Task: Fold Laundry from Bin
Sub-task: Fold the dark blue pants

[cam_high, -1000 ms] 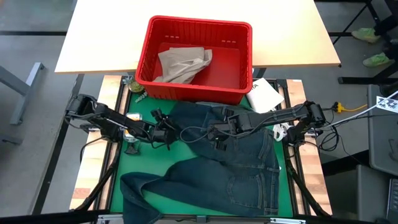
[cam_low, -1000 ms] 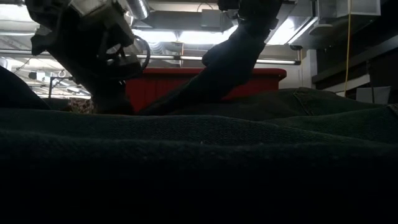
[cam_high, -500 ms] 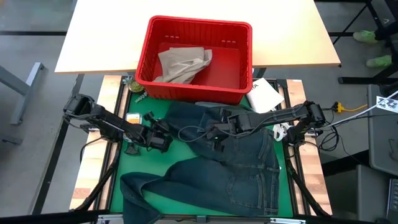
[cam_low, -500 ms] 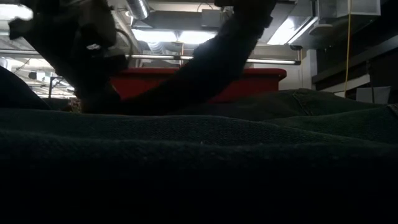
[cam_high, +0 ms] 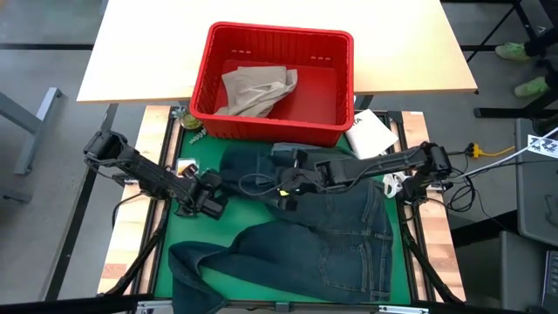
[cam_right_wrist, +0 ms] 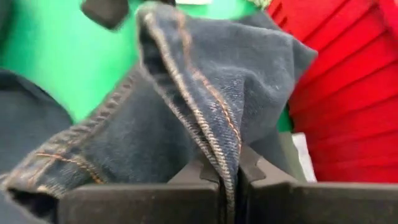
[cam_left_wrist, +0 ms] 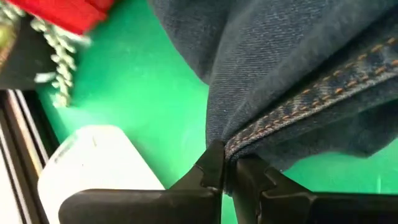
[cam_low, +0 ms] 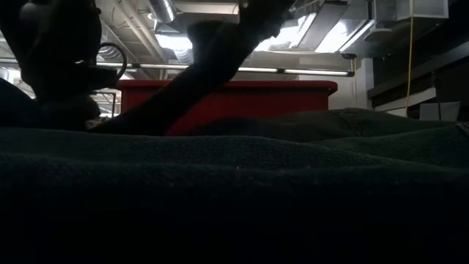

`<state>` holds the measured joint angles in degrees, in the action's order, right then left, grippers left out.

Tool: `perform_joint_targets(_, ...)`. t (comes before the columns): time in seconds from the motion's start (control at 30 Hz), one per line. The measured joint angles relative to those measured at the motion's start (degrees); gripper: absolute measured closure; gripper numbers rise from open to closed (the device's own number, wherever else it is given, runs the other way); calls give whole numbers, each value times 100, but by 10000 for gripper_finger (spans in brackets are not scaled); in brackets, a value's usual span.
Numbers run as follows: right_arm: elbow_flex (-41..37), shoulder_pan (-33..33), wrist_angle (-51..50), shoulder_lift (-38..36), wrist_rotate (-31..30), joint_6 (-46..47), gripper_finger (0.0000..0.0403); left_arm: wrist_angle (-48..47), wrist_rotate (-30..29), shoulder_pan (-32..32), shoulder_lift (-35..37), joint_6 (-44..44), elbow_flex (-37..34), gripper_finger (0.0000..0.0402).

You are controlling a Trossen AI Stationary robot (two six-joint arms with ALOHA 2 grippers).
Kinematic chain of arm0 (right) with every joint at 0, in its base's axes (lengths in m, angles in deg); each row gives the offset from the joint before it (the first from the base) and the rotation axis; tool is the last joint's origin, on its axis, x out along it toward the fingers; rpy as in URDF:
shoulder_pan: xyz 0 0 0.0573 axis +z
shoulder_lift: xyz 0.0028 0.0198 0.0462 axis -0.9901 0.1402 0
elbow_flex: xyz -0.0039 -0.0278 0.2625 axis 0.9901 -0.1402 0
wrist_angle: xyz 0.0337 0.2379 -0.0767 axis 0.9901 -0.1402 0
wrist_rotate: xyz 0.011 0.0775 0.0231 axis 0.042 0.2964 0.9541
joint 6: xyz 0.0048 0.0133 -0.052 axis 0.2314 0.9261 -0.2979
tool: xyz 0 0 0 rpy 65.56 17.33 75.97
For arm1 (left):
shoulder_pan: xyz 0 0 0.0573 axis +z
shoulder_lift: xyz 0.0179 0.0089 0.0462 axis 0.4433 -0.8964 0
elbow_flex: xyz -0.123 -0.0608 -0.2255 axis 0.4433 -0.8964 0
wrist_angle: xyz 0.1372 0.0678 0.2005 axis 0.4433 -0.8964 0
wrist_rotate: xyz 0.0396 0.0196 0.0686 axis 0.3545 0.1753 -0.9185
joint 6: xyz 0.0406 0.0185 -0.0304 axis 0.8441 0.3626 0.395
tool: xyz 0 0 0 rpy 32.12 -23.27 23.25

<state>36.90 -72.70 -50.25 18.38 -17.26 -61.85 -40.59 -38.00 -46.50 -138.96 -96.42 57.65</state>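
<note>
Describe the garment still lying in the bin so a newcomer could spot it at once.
Start at the red bin at the far edge of the green mat. Inside, against its left half, lies a crumpled pair of tan trousers. It is the only pale garment; the jeans outside are dark blue.

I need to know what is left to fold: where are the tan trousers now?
In the high view, the tan trousers lie crumpled in the left half of the red bin, which sits at the table's far edge, beyond the jeans.

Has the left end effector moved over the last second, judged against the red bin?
Yes. The left end effector, shut on the jeans, has drawn back leftward, away from the bin.
</note>
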Motion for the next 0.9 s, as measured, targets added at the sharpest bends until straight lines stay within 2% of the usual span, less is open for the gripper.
perform_joint_targets(0.13,0,-156,95,253,25,-3,400,-217,341,-9,-1,2,-2,391)
perform_joint_targets(0.33,0,-372,398,634,397,-4,400,-816,1029,-11,0,4,4,390)
perform_joint_targets(0.47,0,-457,372,764,413,-3,400,-884,1160,-13,-2,84,0,390)
perform_joint_targets(0.6,-3,-479,357,766,447,-4,400,-739,1225,-13,-2,550,-7,388)
perform_joint_targets(0.73,-3,-476,349,766,318,-5,400,-736,1225,-13,-2,743,-7,367)
perform_joint_targets(0.9,-3,-476,339,764,376,-5,388,-736,1227,-13,-2,763,-11,317)
